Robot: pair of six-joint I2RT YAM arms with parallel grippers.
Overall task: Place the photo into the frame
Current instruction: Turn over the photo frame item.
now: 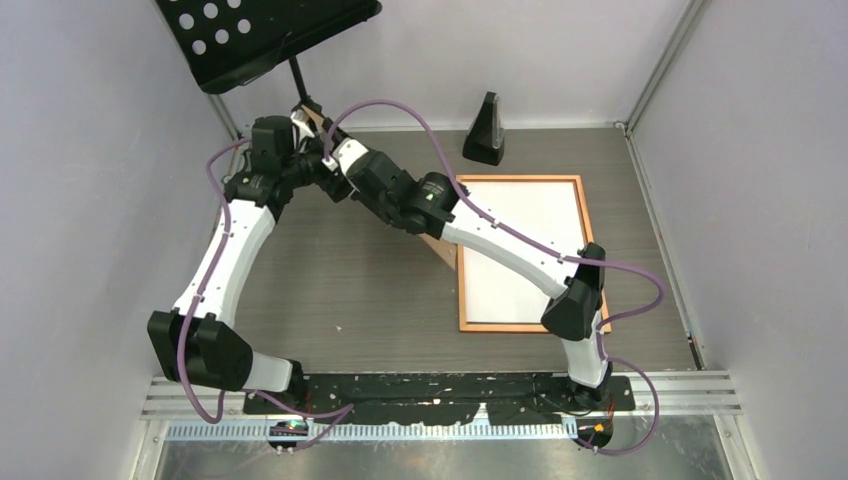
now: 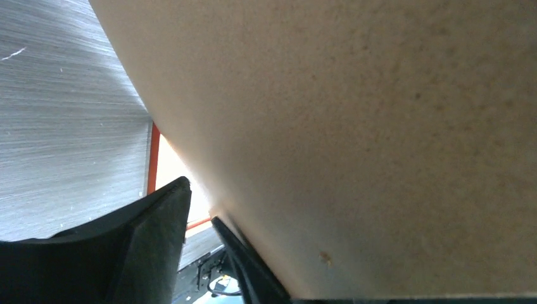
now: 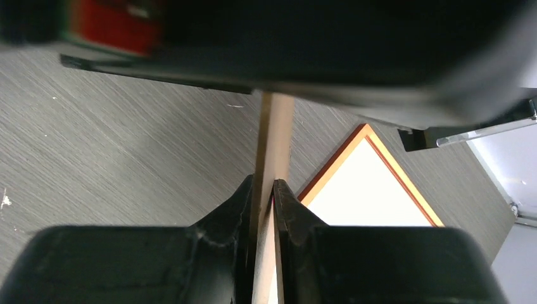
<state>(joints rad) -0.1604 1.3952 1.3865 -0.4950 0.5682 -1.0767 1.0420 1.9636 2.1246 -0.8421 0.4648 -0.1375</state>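
Seen from above, the thin-edged copper-orange wooden frame [image 1: 520, 179] lies flat on the right side of the grey wood-grain table [image 1: 350, 290]. A plain white sheet [image 1: 520, 250] fills it. This is probably the photo lying face down, though no printed side shows to confirm that. Both arms reach to the left of the frame, and the right one holds a thin brown fibreboard backing panel [image 1: 441, 252] up on edge.

In the left wrist view the panel fills most of the picture. The left gripper [image 2: 199, 199] has its fingers apart, with the frame's corner visible through the gap, and the panel lies just beside one finger rather than between them.

In the right wrist view the right gripper [image 3: 263, 182] is pinched on the panel's narrow edge.

The print should be light and floppy and will crease easily (so take it by the white border). The panel is stiff and light, and an edge pinch suits it.
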